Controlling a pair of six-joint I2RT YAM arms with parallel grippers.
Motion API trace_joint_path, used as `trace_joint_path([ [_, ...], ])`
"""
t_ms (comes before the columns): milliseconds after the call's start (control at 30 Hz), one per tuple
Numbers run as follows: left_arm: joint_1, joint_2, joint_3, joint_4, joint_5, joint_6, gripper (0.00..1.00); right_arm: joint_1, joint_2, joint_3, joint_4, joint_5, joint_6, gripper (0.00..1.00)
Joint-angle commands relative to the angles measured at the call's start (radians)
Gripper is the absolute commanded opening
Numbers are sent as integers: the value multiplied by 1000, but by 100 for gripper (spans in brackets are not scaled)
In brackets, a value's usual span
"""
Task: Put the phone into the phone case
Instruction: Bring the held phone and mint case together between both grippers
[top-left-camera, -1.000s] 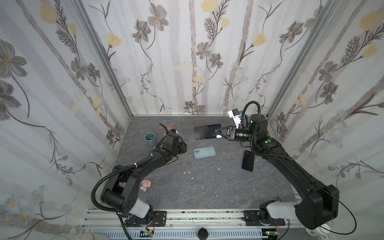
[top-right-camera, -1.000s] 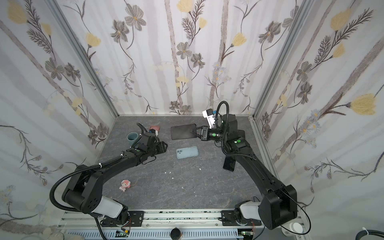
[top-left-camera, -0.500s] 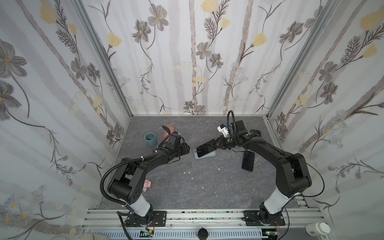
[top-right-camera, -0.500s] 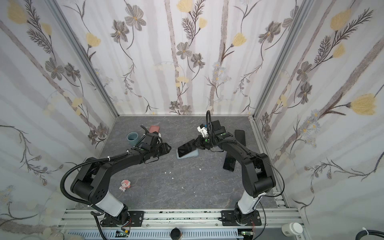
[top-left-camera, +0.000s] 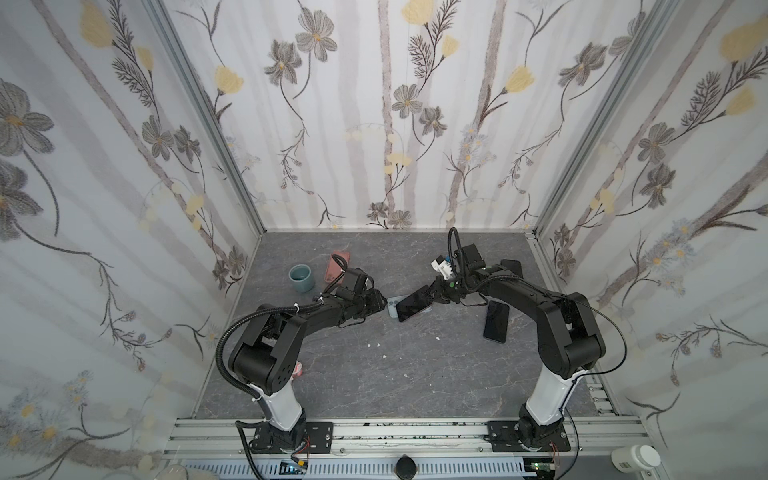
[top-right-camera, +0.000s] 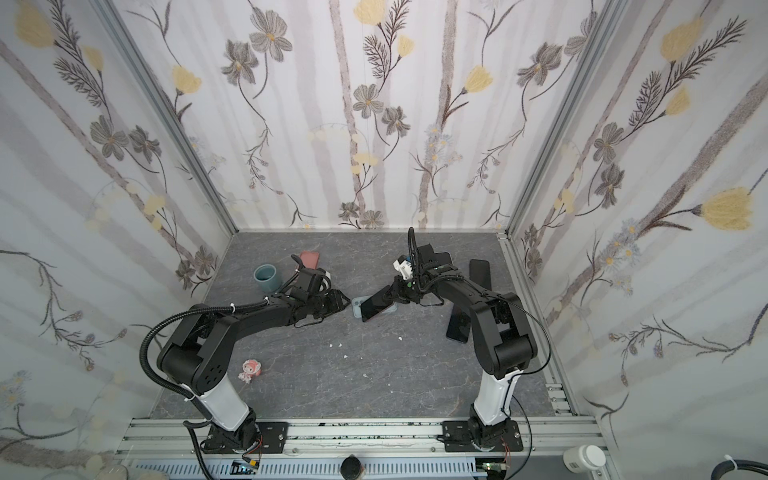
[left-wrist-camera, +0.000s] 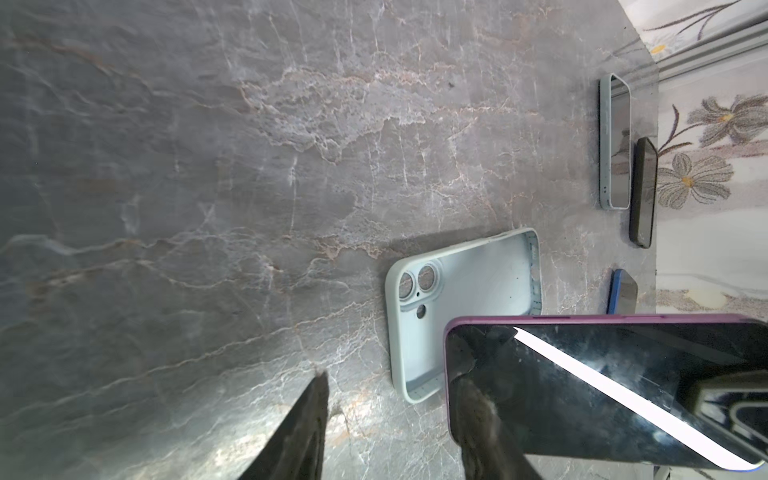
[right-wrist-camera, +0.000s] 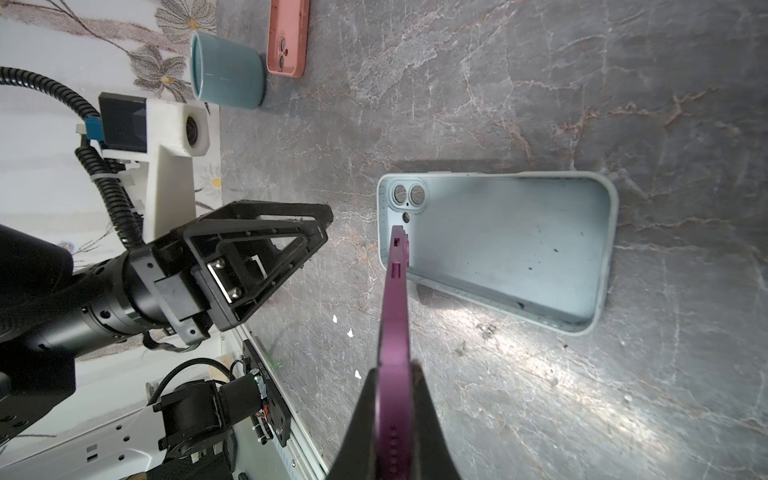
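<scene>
Phone (top-left-camera: 413, 308): hanging tilted over the pale blue phone case (right-wrist-camera: 498, 245) at table centre, not yet seated.
Right gripper (right-wrist-camera: 394, 370): clamping the phone's right end.
Left gripper (top-left-camera: 377, 302): waiting unclenched and empty, just left of the case.
Remaining: levelling, aligning, pressing in.
Surroundings: teal cup (top-left-camera: 302, 278) and pink case (top-left-camera: 336, 266) lying far left; black phone (top-left-camera: 496, 321) lying right.
Obstruction: left gripper crowding the case's left end.

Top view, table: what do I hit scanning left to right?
teal cup → pink case → left gripper, jaws open → phone held in the right gripper → black phone lying flat. The light blue case overlaps the held phone, so it is left out.
</scene>
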Motion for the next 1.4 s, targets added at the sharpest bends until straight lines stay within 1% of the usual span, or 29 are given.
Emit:
trace_joint_path([
  [0,-4,17,15,28,24,-11,48,0,5,22,53,-29,19,0],
  [167,-3,28,25,33,34,-8,48,-1,7,48,54,-46,29,0],
  [367,-5,19,19,52,38,-1,48,-3,26,60,62,-30,33,0],
  [633,-5,24,6,87,55,6,47,-2,56,45,115,-41,51,0],
  [933,-5,96,32,108,67,7,44,-3,71,21,128,-42,53,0],
  [1167,-8,164,46,135,100,2,43,-3,99,0,148,-62,52,0],
  [1367,-20,178,32,149,110,-11,42,-5,105,-33,179,-84,60,0],
])
